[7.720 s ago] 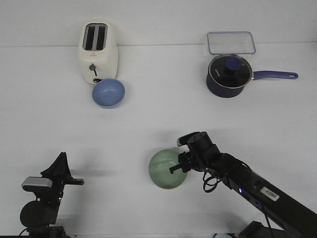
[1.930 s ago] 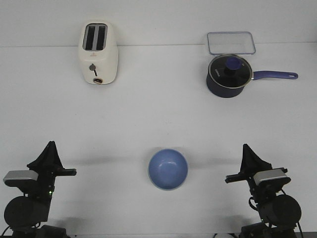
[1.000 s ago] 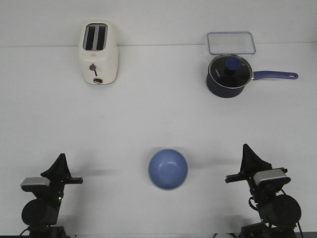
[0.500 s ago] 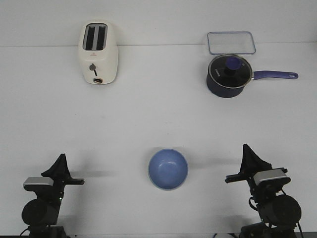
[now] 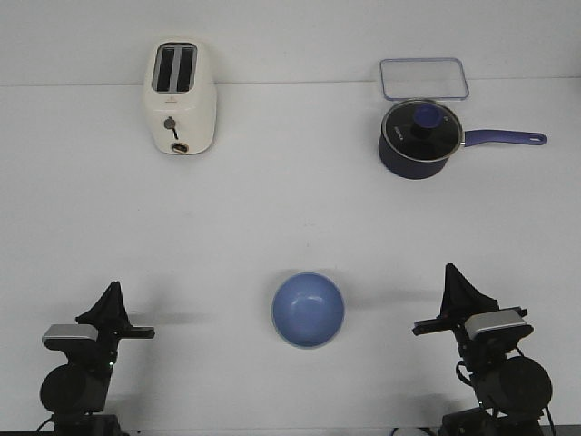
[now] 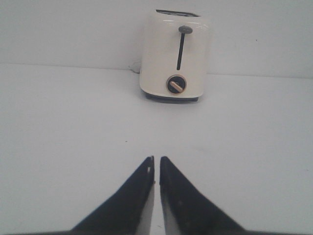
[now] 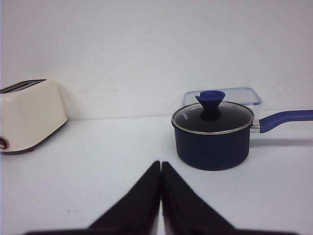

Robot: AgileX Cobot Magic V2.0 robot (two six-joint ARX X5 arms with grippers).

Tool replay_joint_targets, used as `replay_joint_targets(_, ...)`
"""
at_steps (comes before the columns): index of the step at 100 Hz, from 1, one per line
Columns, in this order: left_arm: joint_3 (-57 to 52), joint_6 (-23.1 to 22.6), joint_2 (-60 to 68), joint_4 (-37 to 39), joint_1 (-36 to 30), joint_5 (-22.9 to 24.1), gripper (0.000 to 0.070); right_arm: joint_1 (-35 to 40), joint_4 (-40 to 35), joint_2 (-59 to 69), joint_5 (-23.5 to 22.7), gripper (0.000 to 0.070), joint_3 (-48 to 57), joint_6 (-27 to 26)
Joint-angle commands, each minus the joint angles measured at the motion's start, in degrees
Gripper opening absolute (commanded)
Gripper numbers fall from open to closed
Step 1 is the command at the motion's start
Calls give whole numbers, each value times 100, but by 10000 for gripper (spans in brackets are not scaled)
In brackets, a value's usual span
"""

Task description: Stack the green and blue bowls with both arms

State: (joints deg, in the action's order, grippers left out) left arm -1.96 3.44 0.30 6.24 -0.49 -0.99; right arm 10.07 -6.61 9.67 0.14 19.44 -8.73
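Left hand (image 6: 155, 169): black fingers pressed nearly together, only a thin slit between the tips, nothing held. Parked low at the near left corner of the worktop, pointing at the toaster.
Right hand (image 7: 161, 172): black fingers closed tip to tip, nothing held. Parked at the near right corner, pointing toward the saucepan.
Blue bowl (image 5: 308, 310): small round matte periwinkle bowl, upright, near-centre of the white worktop (image 5: 290, 218), between the two hands and well apart from both.
Green bowl: not separately visible in any view. Judging by the blue bowl's position, it likely sits nested under it; only a faint pale edge at the blue bowl's lower rim hints at this, too small to confirm.
Task state: looks done or nearly so, both arms withdrawn, stack standing on its own.
Bystanders: cream two-slot toaster (image 5: 180, 97) far left; dark navy saucepan with glass lid and blue knob (image 5: 420, 138) far right, clear rectangular container lid (image 5: 423, 78) just behind it. All well away from the stack.
Step in hand: hold the home pose. Keep both hands low and outboard, no sweep across the centre.
Doing it well: if a check is wanted, confirm that the blue rim sits level, since a tilt would mean a bad nest.
Risk: low; only a stray arm motion through the middle could knock the stack.
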Motion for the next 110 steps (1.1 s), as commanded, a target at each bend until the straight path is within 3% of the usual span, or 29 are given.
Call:
replay_joint_targets(1,116,-109,-11,74,11,-13,15,4,59,7,9,0,0,74)
replay_joint_targets(13,116,-109,-11,74,11,-11,15,0,55,-2,31,0,0,225)
replay_joint_targets(31,116,-109,-11,74,11,-11,15,-203,61,-380,146,0,-273,1659)
replay_joint_targets(46,116,-109,-11,74,11,-11,15,-540,61,-809,146,0,-824,2251)
replay_joint_targets(74,116,-109,-11,72,11,-11,15,-745,782,-960,151,0,-1856,2524)
replay_joint_targets(110,116,-109,-11,74,11,-11,15,-741,660,-960,140,0,-1871,2503)
